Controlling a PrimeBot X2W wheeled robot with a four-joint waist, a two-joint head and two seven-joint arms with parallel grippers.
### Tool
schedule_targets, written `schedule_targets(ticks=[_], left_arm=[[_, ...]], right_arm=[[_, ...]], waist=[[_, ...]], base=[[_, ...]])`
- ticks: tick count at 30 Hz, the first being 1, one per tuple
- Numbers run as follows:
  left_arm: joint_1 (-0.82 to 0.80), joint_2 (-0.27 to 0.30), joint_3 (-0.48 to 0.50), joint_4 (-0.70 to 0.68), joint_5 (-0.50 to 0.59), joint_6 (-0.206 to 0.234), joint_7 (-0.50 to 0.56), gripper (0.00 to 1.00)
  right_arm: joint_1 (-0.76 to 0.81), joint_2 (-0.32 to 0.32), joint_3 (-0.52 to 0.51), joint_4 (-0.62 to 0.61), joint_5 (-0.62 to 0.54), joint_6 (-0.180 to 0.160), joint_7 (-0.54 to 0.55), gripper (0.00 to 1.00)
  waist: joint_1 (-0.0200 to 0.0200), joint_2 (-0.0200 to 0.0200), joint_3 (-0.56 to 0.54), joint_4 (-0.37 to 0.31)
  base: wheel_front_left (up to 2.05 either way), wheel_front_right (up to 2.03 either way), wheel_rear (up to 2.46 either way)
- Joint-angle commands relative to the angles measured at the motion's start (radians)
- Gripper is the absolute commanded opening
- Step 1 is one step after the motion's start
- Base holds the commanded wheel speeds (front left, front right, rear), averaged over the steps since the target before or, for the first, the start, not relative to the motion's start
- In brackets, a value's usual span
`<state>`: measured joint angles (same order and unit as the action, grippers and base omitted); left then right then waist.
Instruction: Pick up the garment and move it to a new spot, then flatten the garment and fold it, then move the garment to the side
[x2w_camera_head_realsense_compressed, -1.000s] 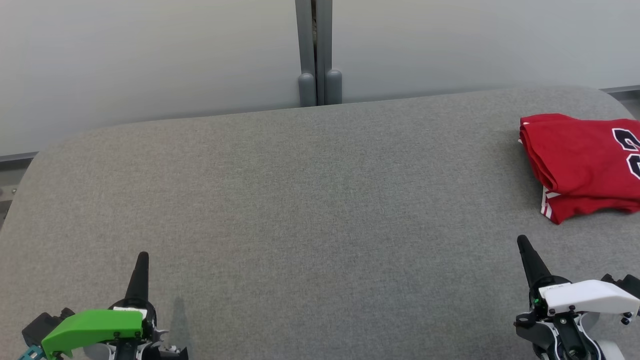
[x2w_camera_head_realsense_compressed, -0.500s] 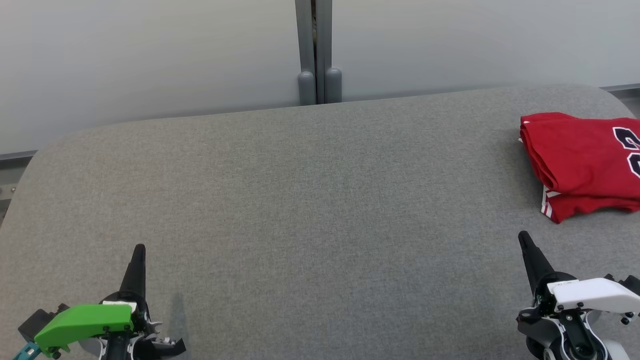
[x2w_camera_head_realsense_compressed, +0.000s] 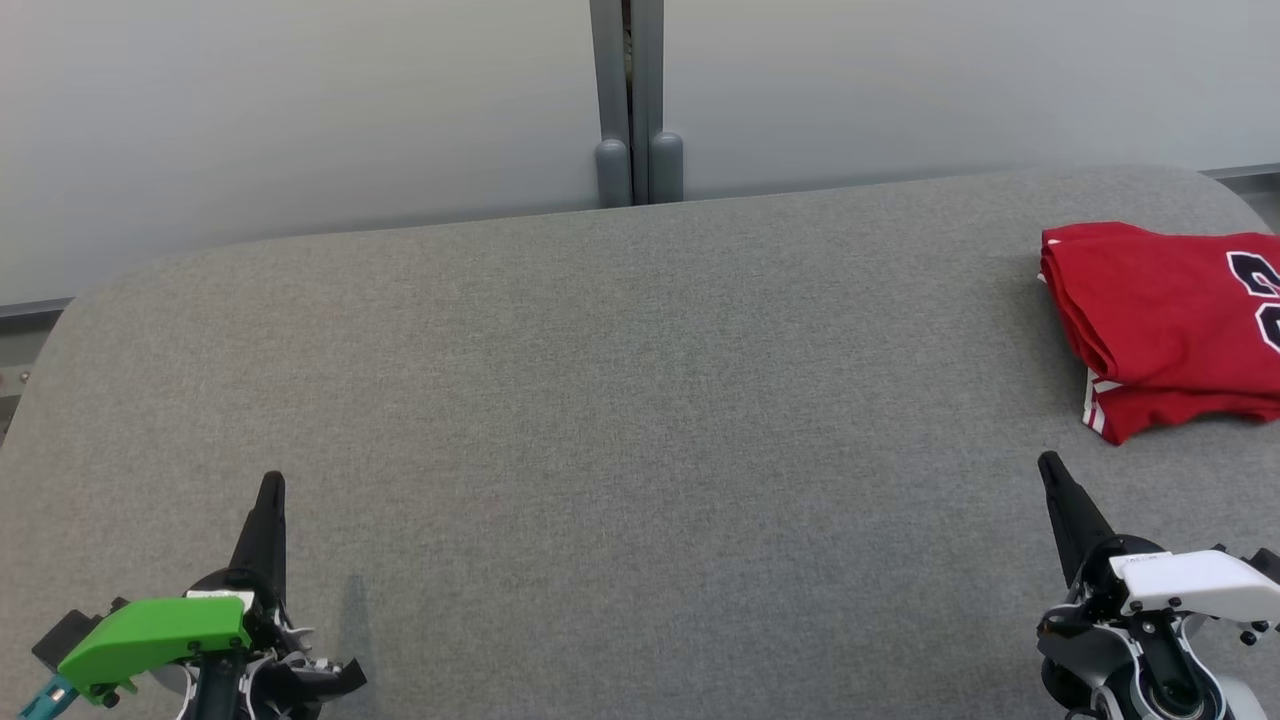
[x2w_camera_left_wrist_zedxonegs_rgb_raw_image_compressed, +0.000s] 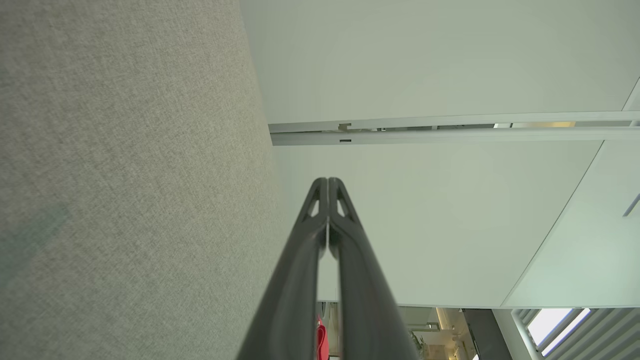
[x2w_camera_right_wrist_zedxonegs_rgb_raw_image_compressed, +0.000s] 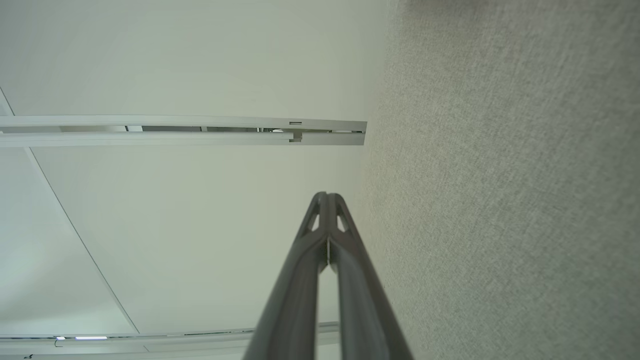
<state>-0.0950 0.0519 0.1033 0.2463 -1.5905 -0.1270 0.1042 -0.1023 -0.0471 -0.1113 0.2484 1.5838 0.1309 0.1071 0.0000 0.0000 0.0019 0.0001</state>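
Red garment (x2w_camera_head_realsense_compressed: 1165, 320) folded, lying far right on grey table (x2w_camera_head_realsense_compressed: 620, 400), cut by frame edge. Left gripper (x2w_camera_head_realsense_compressed: 270, 482) and right gripper (x2w_camera_head_realsense_compressed: 1048, 462) both clenched, empty, near front edge, clear of cloth. Judged: side placement looks done. Park arms without brushing fold.

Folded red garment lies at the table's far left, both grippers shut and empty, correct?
Not quite: the head view shows the red garment at the far right of the table. The left gripper and right gripper are indeed shut and empty.

One red garment (x2w_camera_head_realsense_compressed: 1160, 320), one grey table (x2w_camera_head_realsense_compressed: 600, 400) — two grippers: left gripper (x2w_camera_head_realsense_compressed: 272, 484), right gripper (x2w_camera_head_realsense_compressed: 1048, 462)
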Motion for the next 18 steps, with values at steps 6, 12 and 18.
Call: schedule_targets(ticks=[6,12,18], left_arm=[[-0.020,0.005,0.009,-0.001,-0.028,-0.007,0.007,0.00],[-0.020,0.004,0.009,-0.002,-0.027,-0.007,0.008,0.00],[-0.020,0.004,0.010,-0.002,-0.026,-0.007,0.009,0.00]], right_arm=[[-0.011,-0.006,-0.005,-0.006,0.031,0.000,0.011,0.00],[-0.011,-0.006,-0.005,-0.006,0.031,0.000,0.011,0.00],[-0.011,-0.006,-0.005,-0.006,0.031,0.000,0.011,0.00]], waist=[[0.0000,0.0000,0.001,0.000],[0.0000,0.0000,0.001,0.000],[0.0000,0.0000,0.001,0.000]], base=[[0.00,0.00,0.00],[0.00,0.00,0.00],[0.00,0.00,0.00]])
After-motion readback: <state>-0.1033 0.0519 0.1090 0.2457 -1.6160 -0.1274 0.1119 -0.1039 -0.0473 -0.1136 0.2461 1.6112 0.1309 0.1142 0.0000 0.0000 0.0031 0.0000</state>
